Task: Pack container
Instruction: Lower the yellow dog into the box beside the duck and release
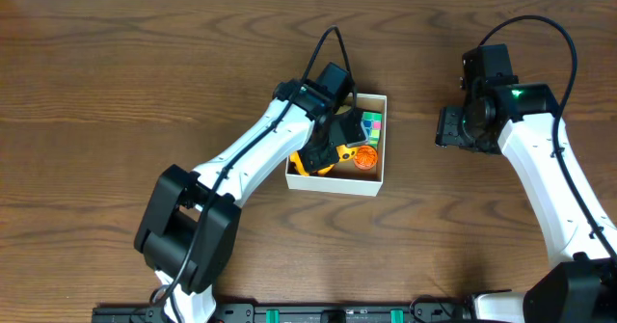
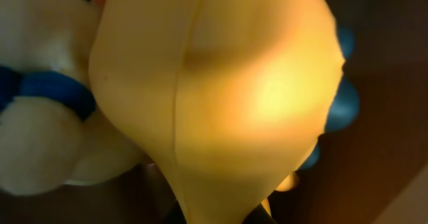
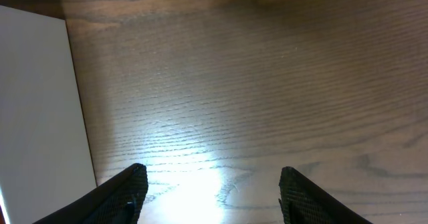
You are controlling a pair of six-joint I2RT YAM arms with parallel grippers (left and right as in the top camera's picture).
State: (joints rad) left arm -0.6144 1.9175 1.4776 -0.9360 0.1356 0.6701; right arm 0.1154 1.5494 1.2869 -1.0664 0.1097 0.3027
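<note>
The container (image 1: 334,182) is a square white-walled box in the middle of the table. It holds a yellow toy (image 1: 314,163), an orange round toy (image 1: 364,157) and a green multicoloured cube (image 1: 372,123). My left gripper (image 1: 337,142) is down inside the container. In the left wrist view the yellow toy (image 2: 221,97) fills the frame and narrows between my left gripper's fingers (image 2: 212,217), which look shut on it. A white plush with a blue band (image 2: 40,117) lies beside it. My right gripper (image 1: 451,128) (image 3: 214,197) is open and empty over bare table to the right of the container.
The container's white outer wall (image 3: 33,103) shows at the left of the right wrist view. The wooden table (image 1: 116,82) stretches round the container on all sides.
</note>
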